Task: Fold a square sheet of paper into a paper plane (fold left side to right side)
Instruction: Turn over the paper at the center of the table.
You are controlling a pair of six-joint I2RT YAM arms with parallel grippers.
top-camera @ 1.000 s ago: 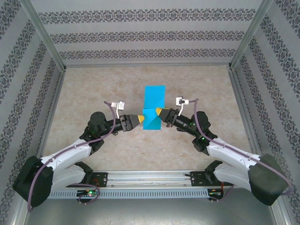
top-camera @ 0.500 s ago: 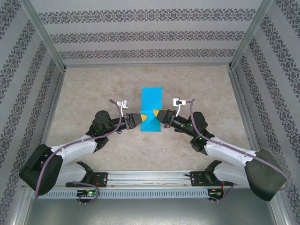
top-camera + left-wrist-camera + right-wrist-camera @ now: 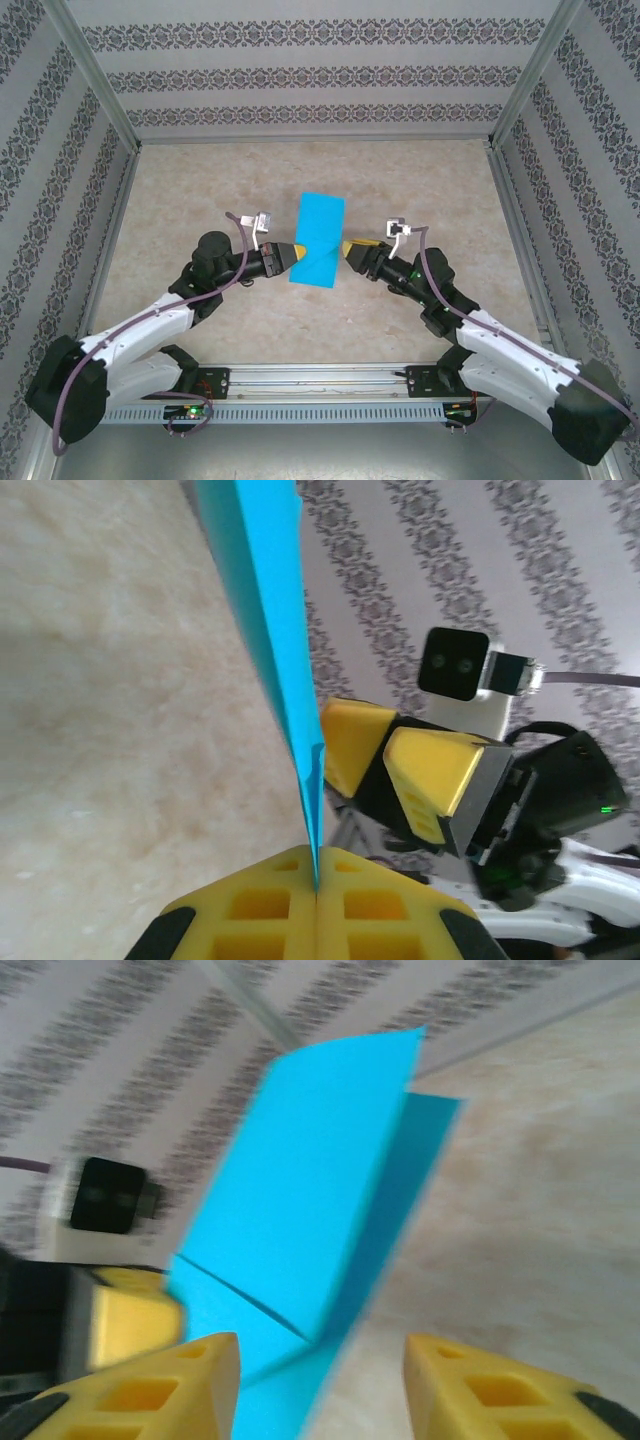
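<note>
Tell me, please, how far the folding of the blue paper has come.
Done: the square sheet of paper is folded over into a narrow doubled strip, with a diagonal crease near the held end. In hand: the left gripper has its jaws shut on the sheet's edge; the right gripper stands beside it with jaws apart. Left: no pointed nose or wings yet.

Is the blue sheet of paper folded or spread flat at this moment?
Folded. The sheet shows two layers meeting at a crease, and the left gripper pinches its thin edge.
</note>
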